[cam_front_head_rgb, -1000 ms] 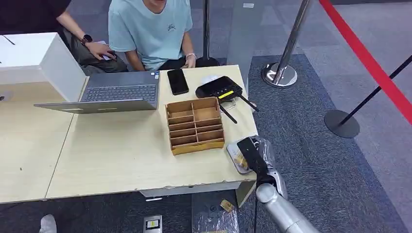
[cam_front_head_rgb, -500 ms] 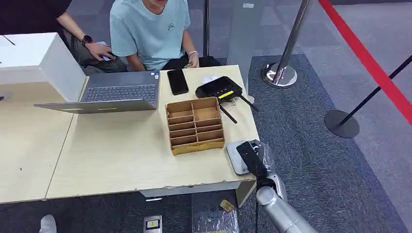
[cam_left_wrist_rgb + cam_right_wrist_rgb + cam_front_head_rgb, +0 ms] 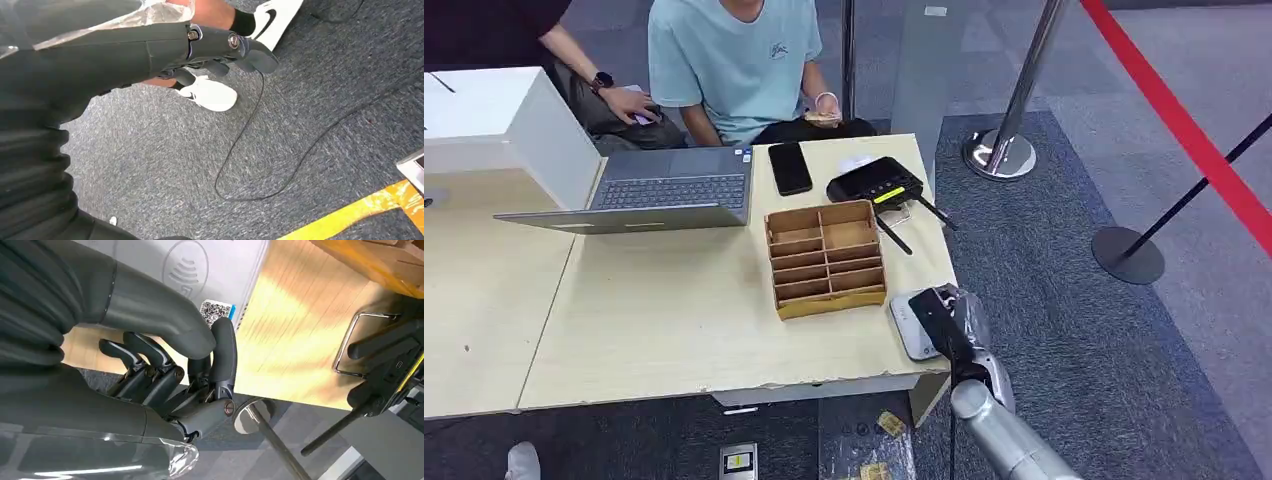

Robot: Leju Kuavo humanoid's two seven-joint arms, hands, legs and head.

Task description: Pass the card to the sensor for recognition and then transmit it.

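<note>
A grey card sensor [image 3: 907, 325] lies at the table's near right corner; its white face with a wave symbol [image 3: 200, 265] and a QR sticker appears in the right wrist view. My right hand [image 3: 949, 320] hovers over the sensor's right edge. Its fingers [image 3: 150, 370] are curled in, the thumb lies against a finger, and I see no card between them. Small tan pieces [image 3: 871, 470] lie on the floor below the table edge. My left hand [image 3: 220, 50] hangs over the carpet, holding nothing, fingers loosely apart.
A wooden compartment tray [image 3: 826, 258] stands left of the sensor, with a black router [image 3: 876, 182], a phone [image 3: 789, 167] and a laptop [image 3: 664, 190] behind. A seated person [image 3: 734, 60] holds something small and tan. Stanchion base [image 3: 1002, 155] on the right. Shoes [image 3: 210, 95] and a cable on the floor.
A tan card lay on the sensor under my right hand a second ago; it is gone from there now. The seated person's hand has risen with a small tan thing.
</note>
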